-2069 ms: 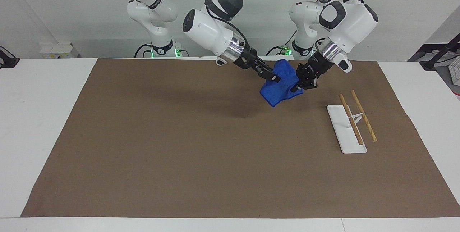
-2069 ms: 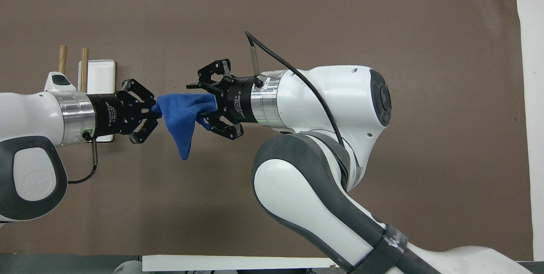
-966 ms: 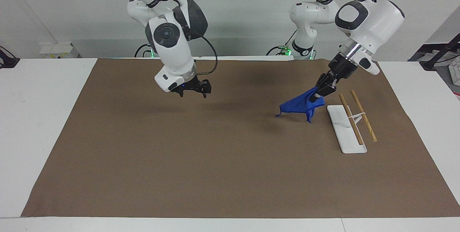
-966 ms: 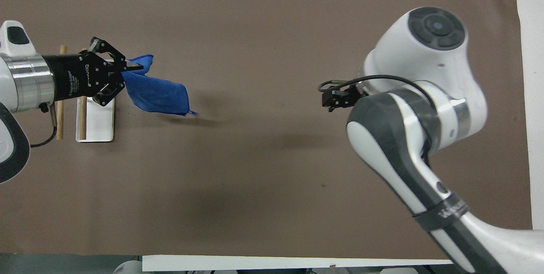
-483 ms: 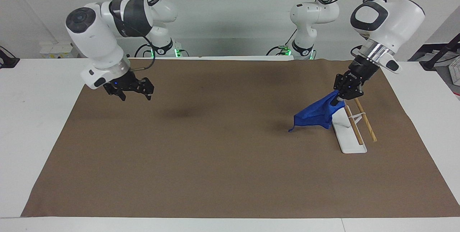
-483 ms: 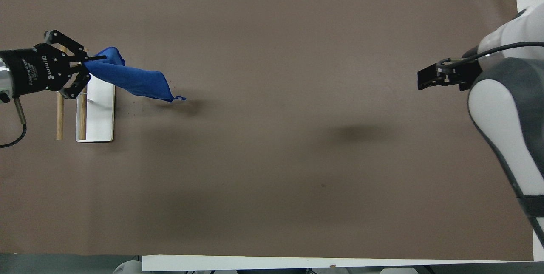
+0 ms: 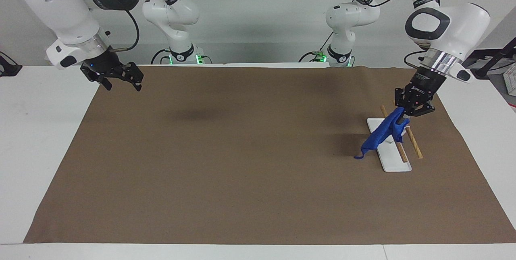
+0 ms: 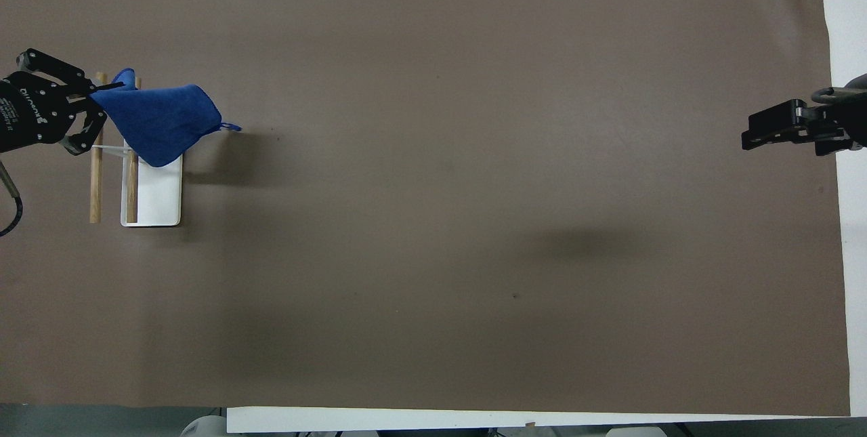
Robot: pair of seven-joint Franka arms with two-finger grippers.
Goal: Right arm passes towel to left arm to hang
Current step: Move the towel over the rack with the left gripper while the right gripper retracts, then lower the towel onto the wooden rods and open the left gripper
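The facing view shows the left gripper [image 7: 404, 117] pinching one corner of the towel [image 7: 381, 133], which droops over the rack [image 7: 393, 139] near the left arm's end of the tabletop [image 7: 40, 139]; the overhead view shows its loop [image 8: 231, 127] (sticking out sideways). The right gripper [image 7: 119, 79] hangs open over the brown mat's [image 7: 242, 163] edge at the other end. White wall above

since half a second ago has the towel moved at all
Yes. The towel, clamped in the left gripper, has travelled toward the left arm's end of the table and now hangs over the white rack instead of beside it.
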